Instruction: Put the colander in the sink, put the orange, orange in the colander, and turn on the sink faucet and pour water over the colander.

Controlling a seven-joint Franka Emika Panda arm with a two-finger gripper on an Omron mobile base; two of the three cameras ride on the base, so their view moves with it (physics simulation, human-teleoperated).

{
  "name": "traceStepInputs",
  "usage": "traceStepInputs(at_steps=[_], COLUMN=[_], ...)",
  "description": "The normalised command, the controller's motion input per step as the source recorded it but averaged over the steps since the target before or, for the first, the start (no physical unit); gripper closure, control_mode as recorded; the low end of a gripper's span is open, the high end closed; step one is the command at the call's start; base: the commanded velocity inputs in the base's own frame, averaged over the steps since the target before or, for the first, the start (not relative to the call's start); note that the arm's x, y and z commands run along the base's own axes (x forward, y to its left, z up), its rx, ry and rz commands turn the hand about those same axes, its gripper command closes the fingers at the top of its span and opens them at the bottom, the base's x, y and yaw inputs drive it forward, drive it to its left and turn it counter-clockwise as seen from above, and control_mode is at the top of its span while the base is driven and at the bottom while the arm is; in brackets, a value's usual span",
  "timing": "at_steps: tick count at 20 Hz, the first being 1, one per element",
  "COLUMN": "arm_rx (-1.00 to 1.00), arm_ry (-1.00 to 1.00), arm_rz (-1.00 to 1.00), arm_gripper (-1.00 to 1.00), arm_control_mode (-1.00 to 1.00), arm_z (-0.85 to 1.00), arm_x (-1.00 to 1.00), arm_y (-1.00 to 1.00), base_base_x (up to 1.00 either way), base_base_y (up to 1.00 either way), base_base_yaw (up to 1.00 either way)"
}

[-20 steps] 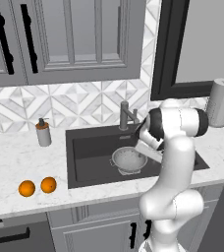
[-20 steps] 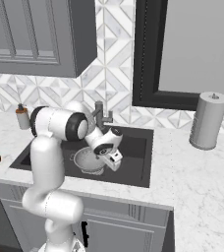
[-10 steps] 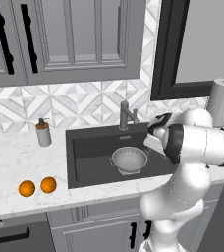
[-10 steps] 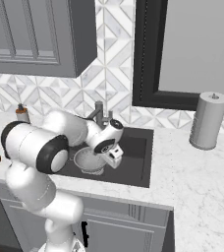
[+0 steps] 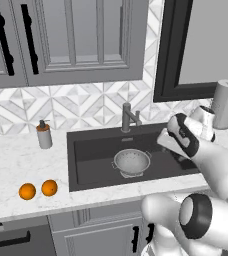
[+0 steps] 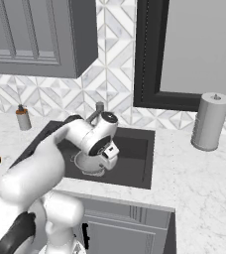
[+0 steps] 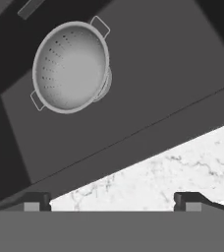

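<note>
Hand [image 7: 113,201] empty, spread, over dark sink [image 7: 153,74]; marble counter [image 7: 173,172].

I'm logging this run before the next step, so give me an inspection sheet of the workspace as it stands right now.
Surface: white marbled counter around a dark sink.
Job's things: colander sits upright and empty on the sink floor; two oranges lie side by side on the counter left of the sink; faucet behind the basin, no water seen.
Clutter: soap dispenser left of the sink, paper towel roll to its right.
Grippers: gripper is above the sink's front edge, jaws apart, holding nothing.
Cables: nothing seen.
Surroundings: patterned tile backsplash, grey cabinets above, dark-framed window.
</note>
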Motion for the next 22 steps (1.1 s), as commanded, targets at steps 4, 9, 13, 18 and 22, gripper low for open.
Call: traceStepInputs(at_steps=[4, 9, 13, 18, 22], arm_rx=[0.0, -0.03, -0.08, -0.1, -0.08], arm_ry=[-0.05, -0.05, -0.07, -0.05, 0.0], arm_rz=[0.0, 0.0, 0.01, 0.03, 0.06], arm_gripper=[-1.0, -1.0, -1.0, -1.0, -1.0], arm_control_mode=[-1.0, -1.0, -1.0, -1.0, -1.0], arm_z=[0.91, 0.83, 0.6, 0.5, 0.31], arm_x=[-1.0, -0.89, -0.62, -0.32, -0.14], arm_y=[0.01, 0.44, 0.8, 1.0, 1.0], base_base_x=[0.0, 0.0, 0.0, 0.0, 0.0], base_base_y=[0.0, 0.0, 0.0, 0.0, 0.0], base_base_yaw=[0.0, 0.0, 0.0, 0.0, 0.0])
